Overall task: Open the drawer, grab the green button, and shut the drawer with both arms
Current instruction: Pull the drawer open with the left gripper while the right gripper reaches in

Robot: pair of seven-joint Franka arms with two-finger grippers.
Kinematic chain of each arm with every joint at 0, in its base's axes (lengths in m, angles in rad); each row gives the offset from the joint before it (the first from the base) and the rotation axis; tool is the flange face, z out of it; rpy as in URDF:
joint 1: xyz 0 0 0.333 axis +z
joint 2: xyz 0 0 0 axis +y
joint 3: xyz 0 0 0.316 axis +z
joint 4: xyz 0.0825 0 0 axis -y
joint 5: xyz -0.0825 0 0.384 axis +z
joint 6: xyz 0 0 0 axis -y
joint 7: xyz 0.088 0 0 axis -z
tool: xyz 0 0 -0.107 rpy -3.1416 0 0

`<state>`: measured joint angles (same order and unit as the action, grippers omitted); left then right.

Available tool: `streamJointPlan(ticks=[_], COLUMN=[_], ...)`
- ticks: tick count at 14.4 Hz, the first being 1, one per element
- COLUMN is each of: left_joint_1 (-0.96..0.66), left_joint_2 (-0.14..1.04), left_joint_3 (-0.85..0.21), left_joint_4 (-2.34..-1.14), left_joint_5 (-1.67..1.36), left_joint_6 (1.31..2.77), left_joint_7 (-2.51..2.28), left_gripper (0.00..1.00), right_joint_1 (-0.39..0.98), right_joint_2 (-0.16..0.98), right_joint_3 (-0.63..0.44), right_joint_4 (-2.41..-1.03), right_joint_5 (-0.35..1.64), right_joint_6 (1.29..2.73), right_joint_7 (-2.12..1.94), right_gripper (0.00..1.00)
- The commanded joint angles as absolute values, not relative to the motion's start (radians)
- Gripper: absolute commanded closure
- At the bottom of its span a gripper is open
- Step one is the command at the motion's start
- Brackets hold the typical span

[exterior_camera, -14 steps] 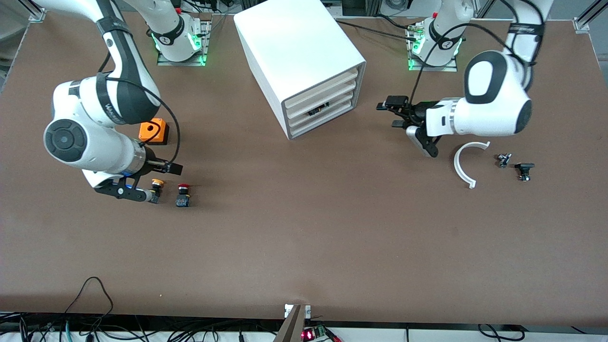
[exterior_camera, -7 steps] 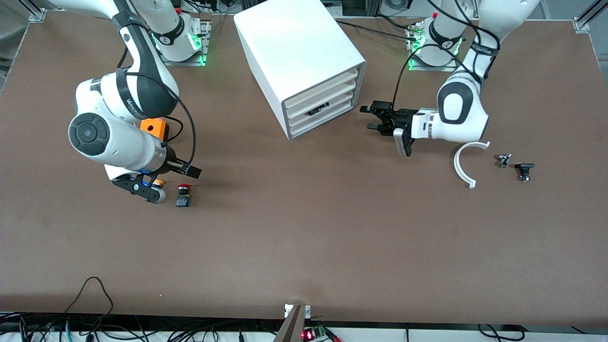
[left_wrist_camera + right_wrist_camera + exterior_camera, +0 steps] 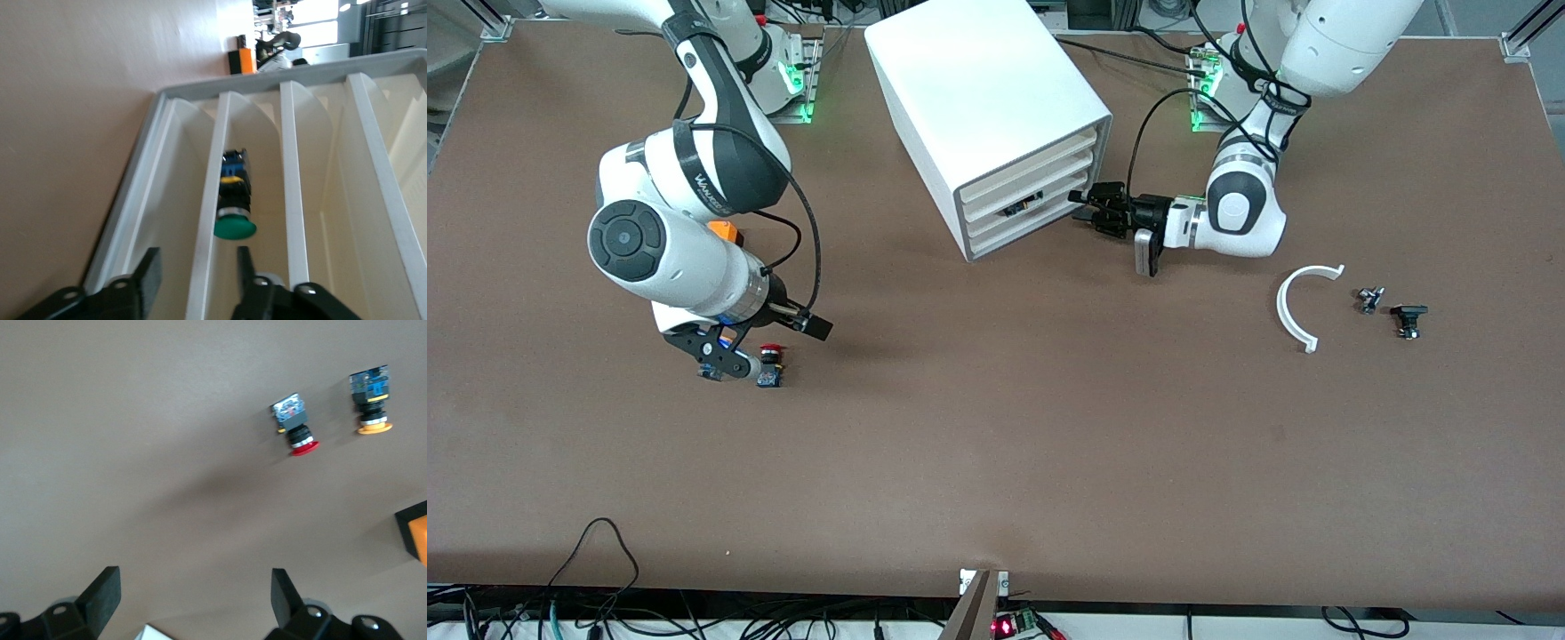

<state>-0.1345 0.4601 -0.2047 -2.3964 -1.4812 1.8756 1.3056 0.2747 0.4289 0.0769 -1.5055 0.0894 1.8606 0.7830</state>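
Lying before left pincer (image 3: 193, 283): button (image 3: 234, 200)

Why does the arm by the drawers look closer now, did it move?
Yes. The left gripper has moved toward the white cabinet, right up to its drawer fronts.

Your left gripper (image 3: 1089, 206) reaches out level from a folded wrist — fingers (image 3: 148, 277) part-spread. Your right gripper (image 3: 778, 342) hangs high over the table, fingers (image 3: 103, 590) spread wide — nothing held.

No text readable, only blurred white lettering on right arm's black band (image 3: 710, 188)
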Motion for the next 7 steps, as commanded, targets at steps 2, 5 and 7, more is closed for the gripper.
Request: streamJointPlan(ticks=[2, 5, 7], left_joint_1=[-0.12, -0.133, -0.133], left_joint_2=[0.505, 0.511, 0.526], left_joint_3=[-0.209, -0.209, -0.23], left_joint_4=[-2.41, -2.411, -2.411], left_joint_5=[-1.509, -1.516, -1.532], left_joint_6=[1.796, 1.796, 1.798], left_joint_7=[1.35, 1.351, 1.354], left_gripper=[0.57, 0.57, 0.57], right_joint_1=[0.279, 0.308, 0.334], right_joint_2=[0.468, 0.503, 0.534], right_joint_3=[0.075, 0.075, 0.075], right_joint_4=[-1.425, -1.353, -1.296], right_joint_5=[0.153, 0.155, 0.155], right_joint_6=[1.848, 1.839, 1.836], right_joint_7=[0.818, 0.903, 0.963], right_gripper=[0.0, 0.0, 0.0])
